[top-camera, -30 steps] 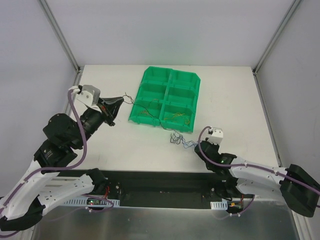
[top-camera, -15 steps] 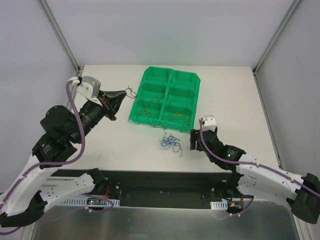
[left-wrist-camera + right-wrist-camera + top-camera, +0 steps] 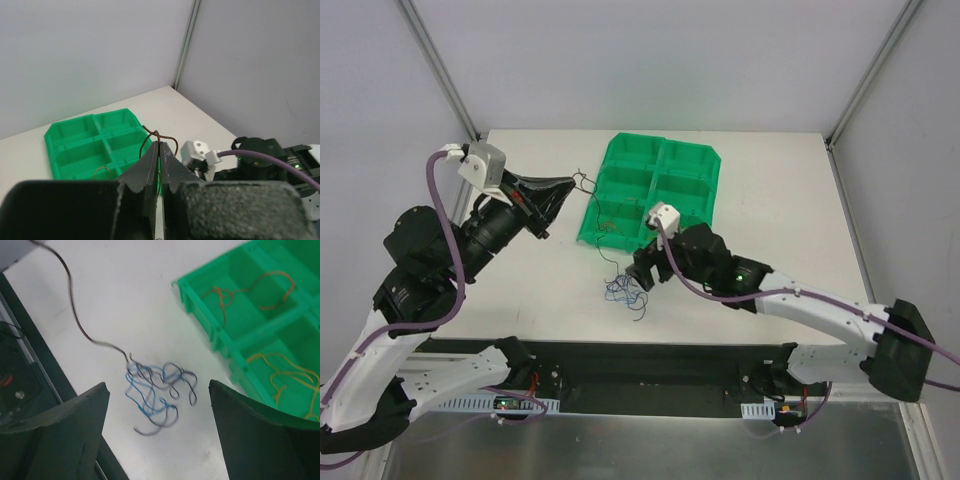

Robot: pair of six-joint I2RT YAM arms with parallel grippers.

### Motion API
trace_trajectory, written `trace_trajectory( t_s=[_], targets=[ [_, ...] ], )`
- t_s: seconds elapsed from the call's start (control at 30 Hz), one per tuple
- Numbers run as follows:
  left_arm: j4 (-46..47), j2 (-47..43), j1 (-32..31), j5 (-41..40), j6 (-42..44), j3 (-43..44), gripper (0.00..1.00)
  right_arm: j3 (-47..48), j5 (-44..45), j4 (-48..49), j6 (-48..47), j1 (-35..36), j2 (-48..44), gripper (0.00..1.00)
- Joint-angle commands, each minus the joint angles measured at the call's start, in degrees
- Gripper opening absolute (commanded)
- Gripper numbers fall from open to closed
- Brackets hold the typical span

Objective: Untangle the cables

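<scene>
Left claw [image 3: 159, 146]: jaws closed tight on the end of a thin brown wire [image 3: 153, 134], held up in the air over the left half of the table [image 3: 775, 185], beside the green tray [image 3: 662, 148].

From the pinch the wire drops slack toward the near edge and runs into the tangle [image 3: 152, 390], a small knot of blue and dark strands lying flat on the table near the middle of the near edge, apart from the tray.

Right claw [image 3: 643, 276]: spread wide, holding nothing, hanging over the tangle with one finger on either side of it.

Risks as I judge them:
- Pulling with the left before the right pins the knot: the whole bundle lifts or drags as one, and nothing separates.
- Closing the right on the full clump: all strands clamp together and a pull cinches the loops tighter.
- Grip on the wire is very short, right at the tip, so a sharp tug could slip it out.
- The rising wire passes close to the tray's near-left corner and could snag the rim or hook the orange wires [image 3: 250, 287] in the compartments.
- Knot is near the table's near edge, so a sideways drag could carry it off.
</scene>
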Motion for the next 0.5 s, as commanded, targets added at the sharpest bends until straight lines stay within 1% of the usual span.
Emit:
trace_trajectory(
  t_s=[0.0, 0.1, 0.13, 0.17, 0.23, 0.27, 0.33, 0.37, 0.4, 0.43, 0.47],
  targets=[
    [2.1, -0.3, -0.2, 2.3, -2.2, 4.4, 0.0, 10.1, 1.3, 12.5, 0.9, 2.8, 9.6, 0.82],
    [2.0, 0.1, -0.3, 3.2, -2.2, 6.3, 0.0, 9.8, 0.6, 21.5, 4.4, 3.8, 14.3, 0.77],
    [2.0, 0.4, -0.2, 3.5, -2.2, 7.1, 0.0, 9.1, 2.2, 24.0, 5.3, 4.0, 15.9, 0.76],
    [1.9, 0.5, -0.2, 3.8, -2.3, 7.8, 0.0, 8.6, 4.2, 25.2, 6.6, 4.2, 17.3, 0.71],
    [2.0, 1.2, -0.2, 4.7, -2.4, 10.0, 0.0, 7.2, 8.5, 27.0, 7.0, 4.1, 19.4, 0.62],
    [2.0, 1.5, -0.2, 5.3, -2.3, 11.5, 0.0, 5.5, 10.9, 28.1, 9.2, 4.1, 20.4, 0.55],
    [2.0, 2.8, -0.3, 6.0, -1.9, 14.7, 0.0, 2.4, 13.8, 32.6, 9.8, 3.8, 22.7, 0.41],
    [2.0, 3.4, -0.2, 6.0, -1.8, 16.7, 0.0, 1.3, 14.4, 34.9, 10.0, 3.7, 24.2, 0.35],
    [2.0, 3.9, -0.3, 7.5, -1.5, 18.6, 0.0, 0.8, 14.6, 35.8, 10.2, 3.4, 26.0, 0.28],
    [2.0, 4.4, -0.3, 7.4, -1.3, 20.6, 0.0, 0.8, 14.4, 35.8, 10.3, 3.0, 27.6, 0.22],
    [2.0, 4.9, -0.2, 6.8, -1.2, 22.5, 0.0, 0.6, 14.0, 35.5, 10.6, 2.8, 28.6, 0.19]
  ],
)
